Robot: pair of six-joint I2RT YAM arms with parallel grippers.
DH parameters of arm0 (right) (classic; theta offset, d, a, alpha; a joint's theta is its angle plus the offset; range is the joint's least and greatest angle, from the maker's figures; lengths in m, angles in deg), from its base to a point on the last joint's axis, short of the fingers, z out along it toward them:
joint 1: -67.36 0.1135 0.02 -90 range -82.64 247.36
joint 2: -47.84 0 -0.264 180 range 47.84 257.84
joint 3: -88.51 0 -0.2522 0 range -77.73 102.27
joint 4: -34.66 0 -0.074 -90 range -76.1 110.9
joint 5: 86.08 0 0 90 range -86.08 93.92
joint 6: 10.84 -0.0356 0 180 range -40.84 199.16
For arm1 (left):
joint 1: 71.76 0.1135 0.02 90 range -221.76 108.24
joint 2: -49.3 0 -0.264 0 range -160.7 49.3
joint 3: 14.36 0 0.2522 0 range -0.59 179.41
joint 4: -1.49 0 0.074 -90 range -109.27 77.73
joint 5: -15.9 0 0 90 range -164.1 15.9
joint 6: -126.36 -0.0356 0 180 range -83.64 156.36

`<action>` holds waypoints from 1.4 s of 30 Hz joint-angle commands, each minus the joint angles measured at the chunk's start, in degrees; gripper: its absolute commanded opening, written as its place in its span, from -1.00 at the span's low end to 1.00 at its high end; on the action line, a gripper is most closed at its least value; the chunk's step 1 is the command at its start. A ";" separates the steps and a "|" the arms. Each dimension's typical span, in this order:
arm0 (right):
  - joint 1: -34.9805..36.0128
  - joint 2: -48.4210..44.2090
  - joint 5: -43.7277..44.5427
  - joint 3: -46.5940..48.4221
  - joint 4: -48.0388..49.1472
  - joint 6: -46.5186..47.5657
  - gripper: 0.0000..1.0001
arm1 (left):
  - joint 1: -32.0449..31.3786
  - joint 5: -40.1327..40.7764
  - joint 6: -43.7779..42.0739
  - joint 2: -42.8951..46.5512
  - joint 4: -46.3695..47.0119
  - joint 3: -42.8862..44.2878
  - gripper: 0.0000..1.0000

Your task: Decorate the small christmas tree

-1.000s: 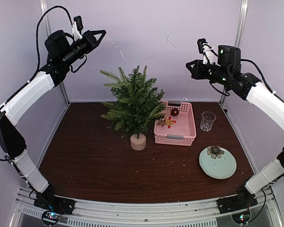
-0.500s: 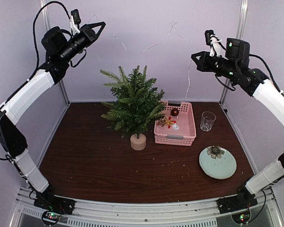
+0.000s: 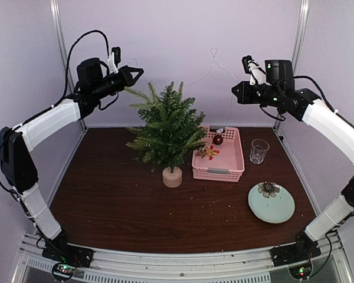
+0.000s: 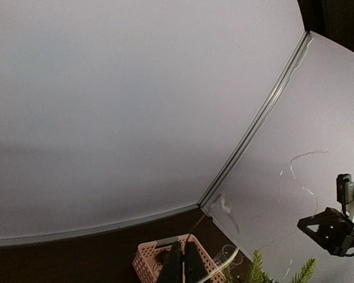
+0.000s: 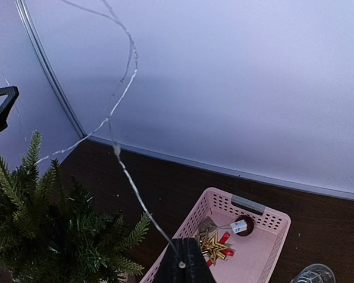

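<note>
Lower right of the top view, nearest: pale green plate (image 3: 272, 207) on the dark brown table (image 3: 118, 200), with a dark flower-shaped ornament (image 3: 269, 188) lying on it. A little farther, just left of the centre: the small christmas tree (image 3: 168, 127), upright on its pale round stump base (image 3: 172, 176), with nothing hanging on the branches. Just beside it on the right: pink basket (image 3: 219, 171), touched by the lower branches, holding a gold star (image 3: 209, 152) and a dark red ball (image 3: 218, 140). Right of the basket, apart from it: clear glass (image 3: 259, 150), upright. Farther and higher, in front of the back wall: both arms raised above the table. Upper left of the frame: left gripper (image 3: 140, 71), pointing right, just above the leftmost top branch, fingers pressed together; in the left wrist view a thin strand leading to the tips, seemingly pinched there. Upper right: right gripper (image 3: 234, 93), pointing left, well apart from the tree, fingers closed on a thin wire (image 5: 130, 65) with a small white tag hanging from its end. In the right wrist view, running from the closed tips up and left across the wall, with a loop high in the middle between the two grippers.
</note>
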 commanded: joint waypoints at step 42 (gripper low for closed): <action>2.32 -10.68 -7.82 -13.99 -6.29 -3.38 -1.00 | -14.83 11.64 -31.88 34.99 4.24 -44.85 -1.00</action>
